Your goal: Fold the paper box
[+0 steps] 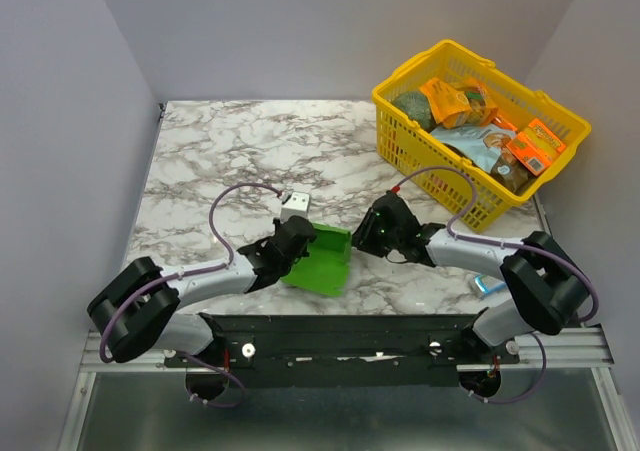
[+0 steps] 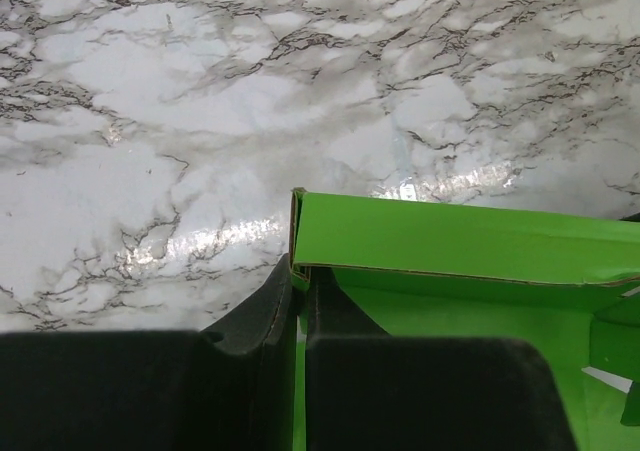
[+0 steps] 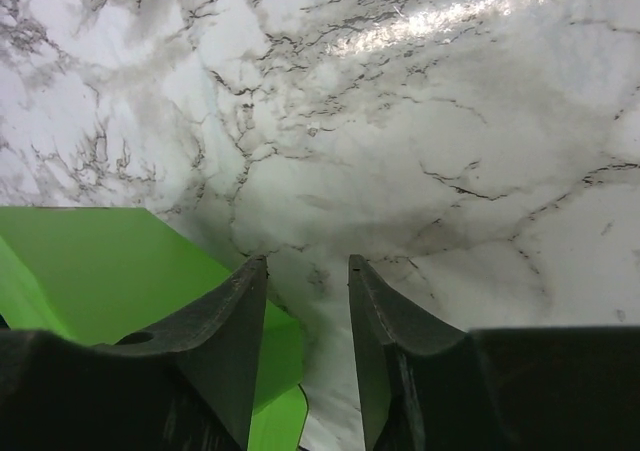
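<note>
The paper box (image 1: 322, 259) is bright green card, partly folded, lying on the marble table (image 1: 230, 151) between the two arms. My left gripper (image 1: 296, 239) is shut on the box's left wall; in the left wrist view the fingers (image 2: 250, 321) pinch the card edge of the paper box (image 2: 450, 241) between them. My right gripper (image 1: 368, 233) is open and empty just right of the box; in the right wrist view its fingers (image 3: 385, 321) stand apart over bare marble, with the paper box (image 3: 100, 261) beside and under the left finger.
A yellow plastic basket (image 1: 560, 121) holding several packets stands at the back right. A small blue-and-white pack (image 1: 487, 285) lies by the right arm near the table's front edge. Grey walls close the back and both sides.
</note>
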